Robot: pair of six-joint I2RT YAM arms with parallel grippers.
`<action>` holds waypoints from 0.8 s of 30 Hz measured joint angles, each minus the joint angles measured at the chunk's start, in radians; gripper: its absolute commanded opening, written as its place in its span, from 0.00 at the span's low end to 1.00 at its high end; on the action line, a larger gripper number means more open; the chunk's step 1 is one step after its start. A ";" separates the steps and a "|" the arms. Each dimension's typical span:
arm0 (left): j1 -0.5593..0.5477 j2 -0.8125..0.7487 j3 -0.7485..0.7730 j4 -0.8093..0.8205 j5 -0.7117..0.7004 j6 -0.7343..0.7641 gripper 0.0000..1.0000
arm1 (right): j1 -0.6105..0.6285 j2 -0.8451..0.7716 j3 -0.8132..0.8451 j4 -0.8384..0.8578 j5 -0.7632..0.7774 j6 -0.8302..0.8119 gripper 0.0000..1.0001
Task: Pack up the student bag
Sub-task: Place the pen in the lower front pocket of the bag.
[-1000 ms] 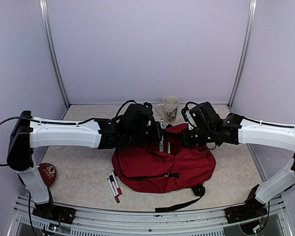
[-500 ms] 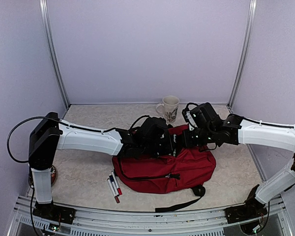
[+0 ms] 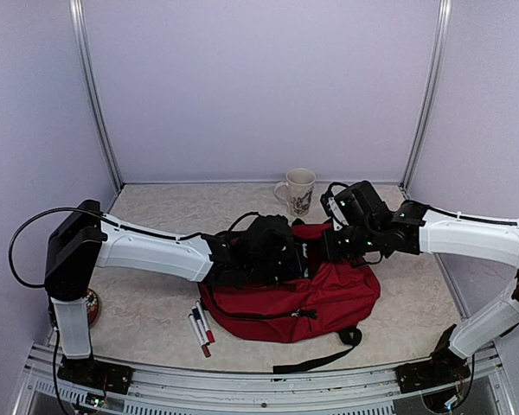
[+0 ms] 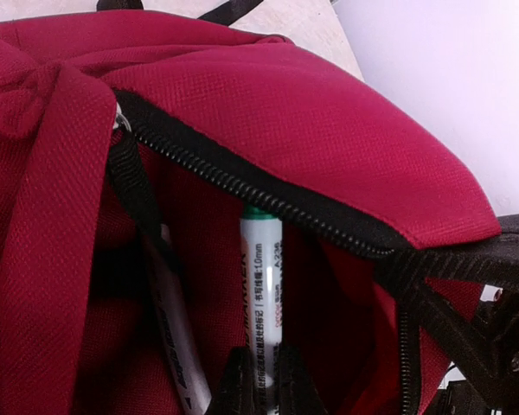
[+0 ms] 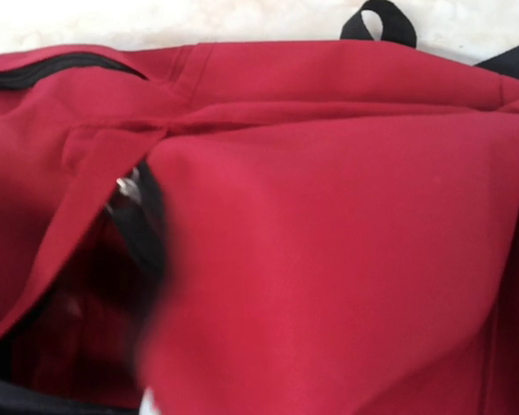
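Marker (image 4: 261, 285) pinched at its tail in left hand (image 4: 261, 370): jaws nearly closed on the barrel. White body with printed text, green cap pointing away from the hand. Cap end sits just under the black zipper (image 4: 242, 186) line, so the marker is partway inside the mouth of the bag (image 4: 329, 112).

Just to the hand's left, a grey pen (image 4: 177, 337) lies inside the bag against the inner fabric. Ahead of the hand, the bag's upper flap arches over the opening; dark red weave, raised.

To the hand's right, a black finger of the right hand (image 3: 333, 245) meets the zipper edge where the flap is lifted. Right hand fully closed, pinching that edge of the bag. Its own camera is filled with red fabric and a blurred dark gap; fingers not distinct there.

From above: bag lies on the tabletop (image 3: 147, 216) directly under both hands, between the two arms. A black strap (image 3: 316, 357) trails from it toward the arm bases. Toward the arm bases from the left hand and to its left, a few loose markers (image 3: 201, 327) lie on the tabletop just beside the bag. Beyond both hands, near the back wall, a mug (image 3: 299, 190) stands upright just past the bag's far edge.
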 measured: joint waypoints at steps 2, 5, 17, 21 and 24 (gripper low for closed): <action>-0.006 -0.005 -0.006 0.006 -0.012 0.002 0.00 | 0.000 0.000 0.000 -0.002 -0.002 0.000 0.00; -0.019 -0.026 -0.015 0.006 -0.034 0.017 0.14 | -0.003 0.000 0.000 -0.003 -0.009 0.001 0.00; -0.013 -0.034 0.066 -0.182 -0.004 0.101 0.99 | -0.019 -0.017 0.000 0.004 -0.014 0.000 0.00; -0.023 -0.108 0.103 -0.296 -0.089 0.181 0.99 | -0.020 -0.021 0.000 0.005 -0.013 0.001 0.00; -0.042 -0.230 0.105 -0.374 -0.192 0.221 0.99 | -0.021 -0.023 0.000 0.005 -0.013 0.000 0.00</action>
